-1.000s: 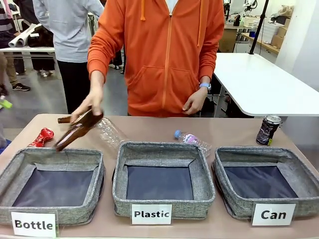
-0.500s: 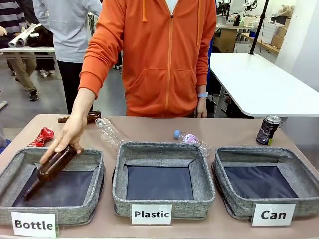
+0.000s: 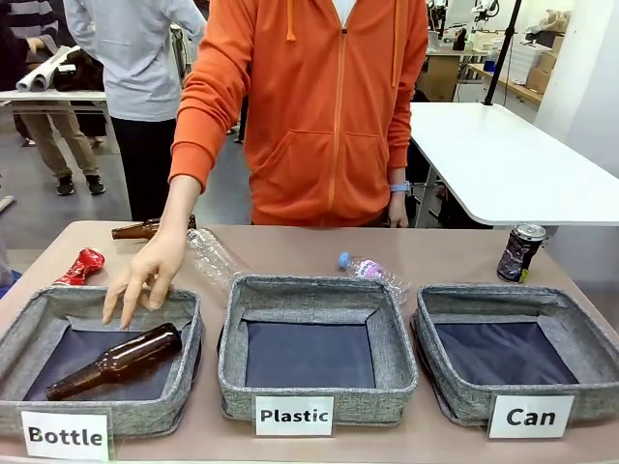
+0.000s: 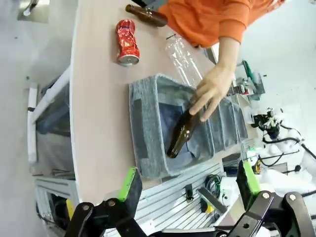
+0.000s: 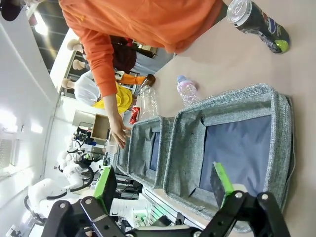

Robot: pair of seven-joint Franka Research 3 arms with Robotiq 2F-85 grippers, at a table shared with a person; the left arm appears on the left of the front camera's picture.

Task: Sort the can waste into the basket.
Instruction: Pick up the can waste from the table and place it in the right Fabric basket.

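A crushed red can [image 3: 81, 266] lies at the table's far left, beyond the "Bottle" basket, and it lies on bare tabletop in the left wrist view [image 4: 126, 42]. A dark can [image 3: 520, 252] with a silver top stands at the far right behind the "Can" basket [image 3: 455, 401]. In the right wrist view the dark can [image 5: 256, 22] stands past that basket's rim [image 5: 232, 103]. The "Can" basket holds nothing. My left gripper [image 4: 188, 177] is open, high above the table's edge. My right gripper [image 5: 162, 173] is open, above the basket's near side.
A person in an orange hoodie holds a hand [image 3: 145, 280] over the "Bottle" basket [image 3: 29, 319], where a brown bottle [image 3: 116, 360] lies. The "Plastic" basket [image 3: 319, 290] stands in the middle. Two clear plastic bottles [image 3: 215, 256] [image 3: 372, 273] and another brown bottle [image 3: 135, 230] lie behind.
The person lowered a brown bottle into the "Bottle" basket and let it go. The hand now hovers above it. Both cans have stayed put.
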